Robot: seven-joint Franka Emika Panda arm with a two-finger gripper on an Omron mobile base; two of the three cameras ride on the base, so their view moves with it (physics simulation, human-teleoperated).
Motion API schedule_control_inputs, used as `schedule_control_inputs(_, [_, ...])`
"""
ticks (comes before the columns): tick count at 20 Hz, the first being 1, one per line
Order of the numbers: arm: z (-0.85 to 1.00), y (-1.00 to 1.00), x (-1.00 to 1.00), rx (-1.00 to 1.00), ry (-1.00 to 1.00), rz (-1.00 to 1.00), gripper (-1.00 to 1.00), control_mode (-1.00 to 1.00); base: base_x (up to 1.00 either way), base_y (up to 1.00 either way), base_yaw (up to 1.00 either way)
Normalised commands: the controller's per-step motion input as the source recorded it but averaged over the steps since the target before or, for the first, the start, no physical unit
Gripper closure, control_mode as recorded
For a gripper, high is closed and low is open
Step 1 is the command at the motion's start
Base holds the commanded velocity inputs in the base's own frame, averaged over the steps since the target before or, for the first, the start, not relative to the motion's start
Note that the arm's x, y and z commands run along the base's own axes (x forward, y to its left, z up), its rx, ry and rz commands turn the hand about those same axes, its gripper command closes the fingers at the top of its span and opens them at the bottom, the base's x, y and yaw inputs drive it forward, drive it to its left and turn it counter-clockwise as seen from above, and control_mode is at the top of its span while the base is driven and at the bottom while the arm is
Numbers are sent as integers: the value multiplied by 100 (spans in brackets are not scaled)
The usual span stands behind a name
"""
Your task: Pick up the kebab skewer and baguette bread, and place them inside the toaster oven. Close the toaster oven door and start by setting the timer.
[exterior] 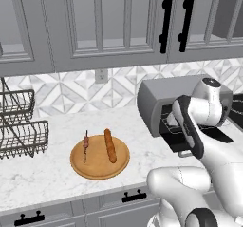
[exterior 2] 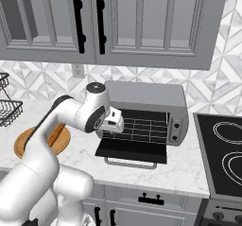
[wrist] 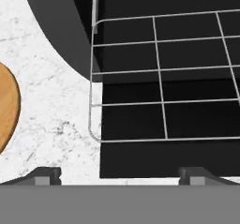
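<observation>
Hovering hand [wrist: 120, 174], fingers wide apart, empty, above toaster oven door [wrist: 154, 160]

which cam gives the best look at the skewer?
Left base view: the skewer lies in full sight on the round wooden board, left of the bread. In the right base view the arm covers that spot; the hand view catches just the board's edge.

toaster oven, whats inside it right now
Inside the toaster oven, a bare wire rack over a dark floor; no food on it. Its door hangs open. The gripper hides the rack's left end in the base views.
</observation>
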Motion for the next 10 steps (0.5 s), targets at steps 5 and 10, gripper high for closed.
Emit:
schedule_control_inputs(5, [0, 100, 0, 0, 11, 0, -100, -100, 0, 0, 0])
schedule_control_inputs(10, [0, 98, 0, 0, 11, 0, -100, -100, 0, 0, 0])
